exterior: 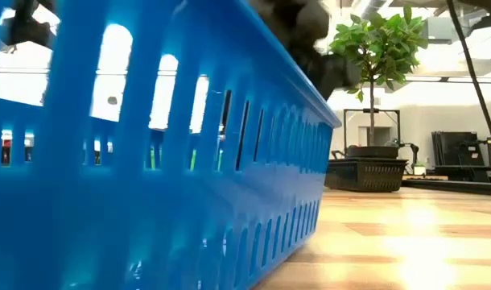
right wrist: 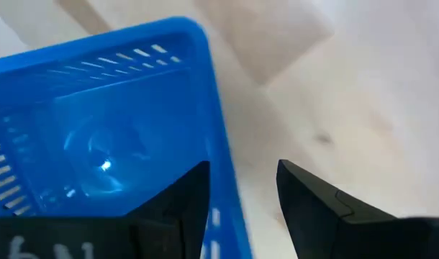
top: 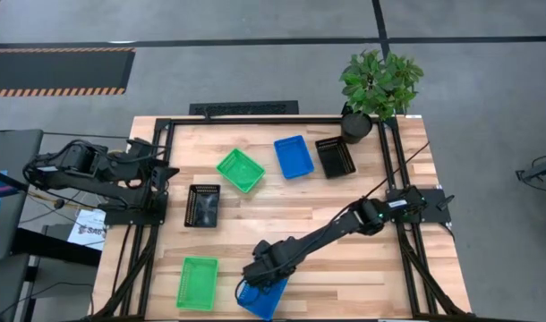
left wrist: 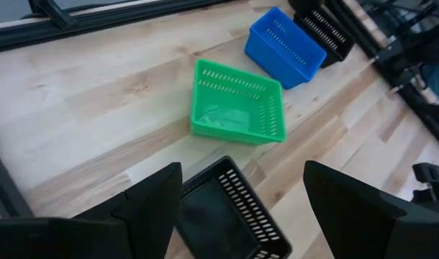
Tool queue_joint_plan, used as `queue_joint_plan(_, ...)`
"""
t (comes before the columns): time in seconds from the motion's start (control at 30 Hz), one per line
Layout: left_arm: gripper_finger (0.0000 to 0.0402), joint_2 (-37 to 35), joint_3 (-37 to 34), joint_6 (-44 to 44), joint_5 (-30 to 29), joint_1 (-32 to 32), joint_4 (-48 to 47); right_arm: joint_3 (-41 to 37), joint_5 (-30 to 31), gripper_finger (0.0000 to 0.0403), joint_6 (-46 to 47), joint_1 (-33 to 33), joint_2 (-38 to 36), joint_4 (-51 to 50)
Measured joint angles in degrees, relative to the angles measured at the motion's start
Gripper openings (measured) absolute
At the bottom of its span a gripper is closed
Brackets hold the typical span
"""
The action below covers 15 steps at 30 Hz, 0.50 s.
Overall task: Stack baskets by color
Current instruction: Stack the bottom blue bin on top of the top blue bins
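- Progress check: as far as the pictures show, nothing much is stacked yet. The high view shows six baskets lying singly around the tabletop, so most of the sorting looks undone. Whether any of them is really two nested, can't tell from here.
- Back edge, toward the right corner: a blue basket (top: 294, 156) and a black basket (top: 336, 157) sit just beside each other, next to the potted plant (top: 378, 88) in that corner.
- A green basket (top: 241, 170) sits tilted near the middle, apart from the blue one.
- Another black basket (top: 202, 205) is over by the left edge, just in front of the left gripper (left wrist: 241, 208).
- A second green basket (top: 197, 283) lies at the front edge, left side.
- The second blue basket (top: 262, 298) is at the very front edge, and the right gripper (top: 266, 268) is down on it. In the right wrist view the fingers straddle the basket's wall, one inside and one outside, not visibly pinched on it yet. Looks like a grab in progress.
- The left gripper hangs spread wide and empty at the left edge.
- Room to move: the middle of the tabletop is bare wood, so probably plenty of space to carry that blue one back to its mate. The catch is it sits tight on the front edge, so a sloppy nudge could push it off.
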Motion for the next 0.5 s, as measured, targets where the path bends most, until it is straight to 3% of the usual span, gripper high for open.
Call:
queue_joint_plan(0.17, 0.0278, 0.00, 0.00, 0.50, -0.01, 0.00, -1.34, 0.13, -1.32, 0.0148, 0.06, -0.24, 0.67, 1.17)
queue_joint_plan(0.37, 0.0278, 0.00, 0.00, 2.07, -0.47, 0.00, -1.47, 0.12, -1.21, 0.0018, 0.24, -0.70, -0.26, -0.13)
queue_joint_plan(0.5, 0.0278, 0.00, 0.00, 2.53, -1.19, 0.00, -1.78, 0.17, 0.12, 0.0012, -2.07, -1.62, -1.77, -2.79)
